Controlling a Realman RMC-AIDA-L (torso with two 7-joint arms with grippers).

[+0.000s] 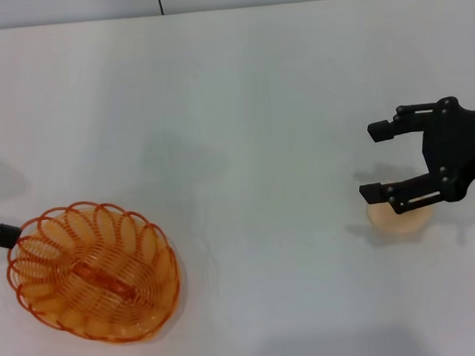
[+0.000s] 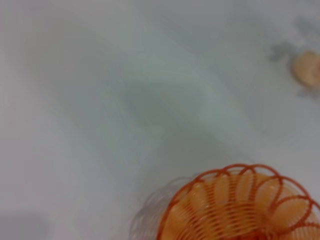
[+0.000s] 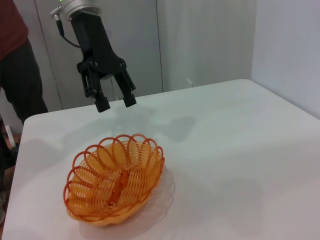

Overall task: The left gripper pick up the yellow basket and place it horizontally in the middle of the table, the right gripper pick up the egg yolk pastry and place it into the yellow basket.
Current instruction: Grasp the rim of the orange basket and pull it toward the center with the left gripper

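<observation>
The yellow basket [image 1: 93, 272] sits on the white desk [image 1: 233, 128] near its front left corner. The left claw [image 3: 113, 91] hangs just above the basket's left rim, fingers spread and empty. The egg yolk pastry [image 1: 399, 216] lies near the right edge, with the right claw [image 1: 382, 164] spread wide over it.

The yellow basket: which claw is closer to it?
The left claw, open, hangs just off the yellow basket's rim. The right claw, open, is across the table over the egg yolk pastry.
</observation>
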